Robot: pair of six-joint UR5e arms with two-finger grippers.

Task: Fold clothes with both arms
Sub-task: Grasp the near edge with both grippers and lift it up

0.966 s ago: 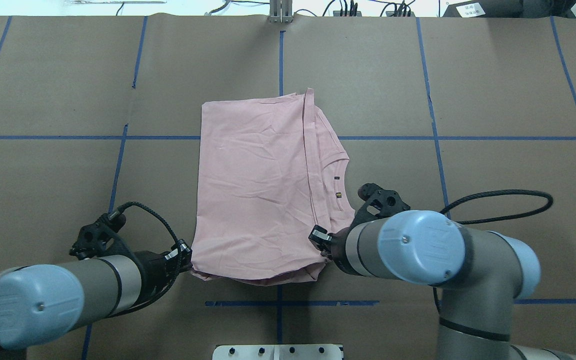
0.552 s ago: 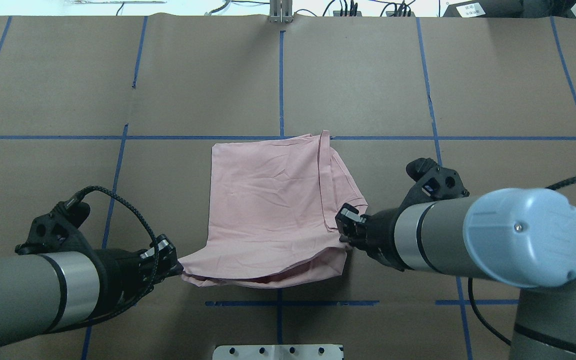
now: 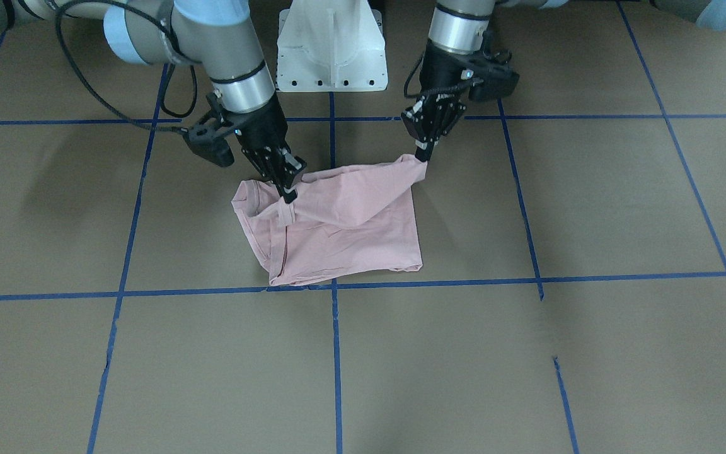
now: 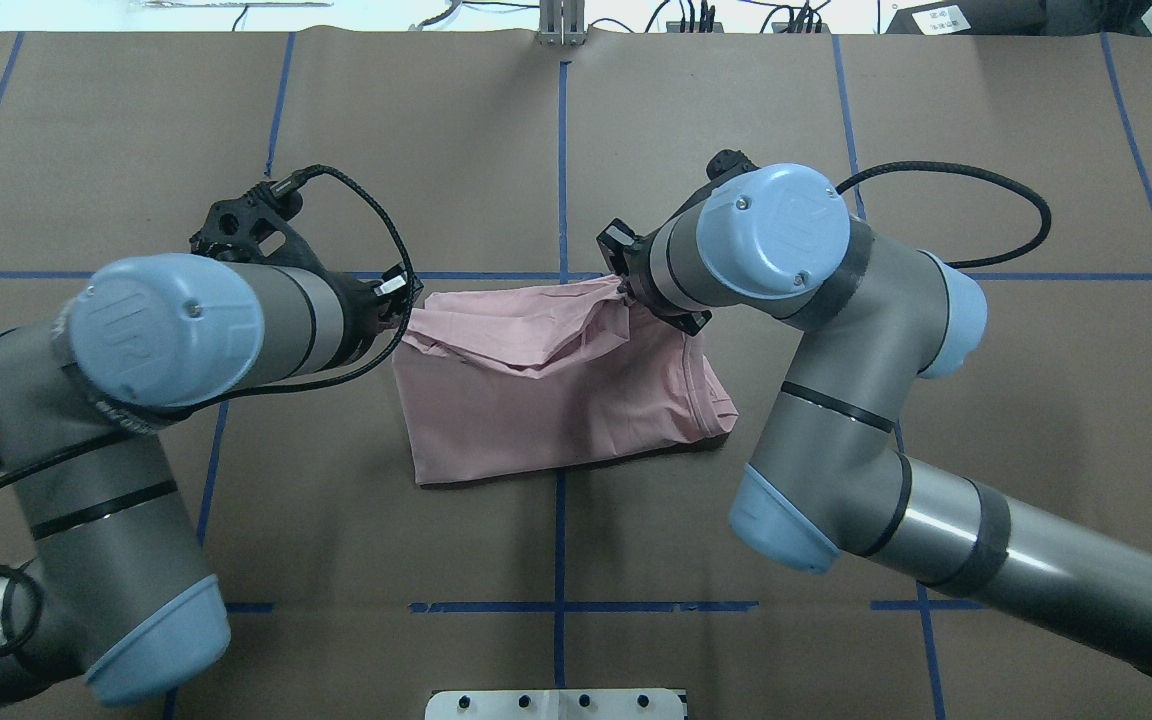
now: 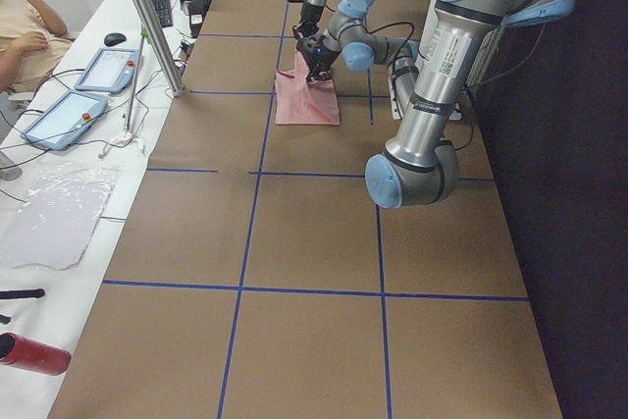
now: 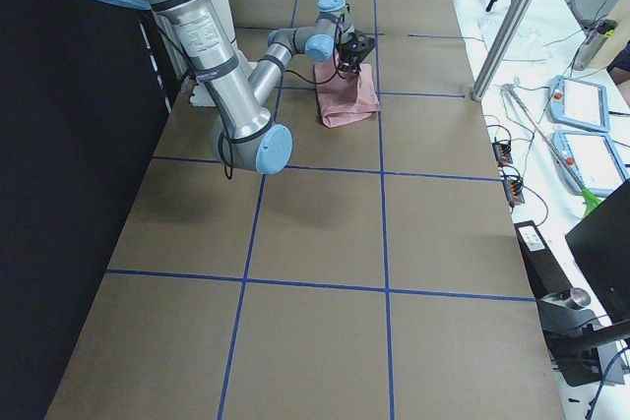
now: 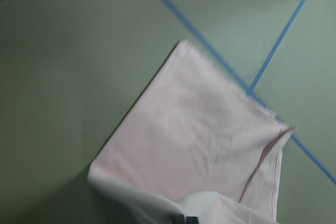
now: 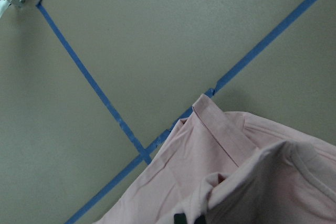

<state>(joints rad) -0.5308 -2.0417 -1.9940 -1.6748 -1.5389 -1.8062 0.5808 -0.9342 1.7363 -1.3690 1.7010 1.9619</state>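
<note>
The pale pink T-shirt [image 4: 556, 420] lies folded on the brown table at mid-table, plain side up, with the collar at its right end. Its near edge is raised off the table and sags between the two grippers. My left gripper [image 4: 404, 300] is shut on the shirt's left raised corner; in the front-facing view the left gripper [image 3: 424, 157] pinches that corner from above. My right gripper [image 4: 619, 280] is shut on the other raised corner, and the right gripper [image 3: 287, 189] shows near the collar end. The shirt [image 3: 350, 239] rests on the table below them. Both wrist views look down on pink cloth [image 7: 194, 145] [image 8: 220, 182].
Blue tape lines [image 4: 560, 150] cross the brown paper table cover. The white pedestal base [image 3: 331, 50] stands at the robot's edge. Beyond the table's far edge are a metal post [image 5: 147, 17], tablets [image 5: 103, 68], a red bottle [image 5: 25, 352] and a seated person [image 5: 25, 26].
Both grippers first drew the shirt back toward the robot, then rose and swung away from it. They carry the shirt's gripped edge up and over the rest of the cloth.
</note>
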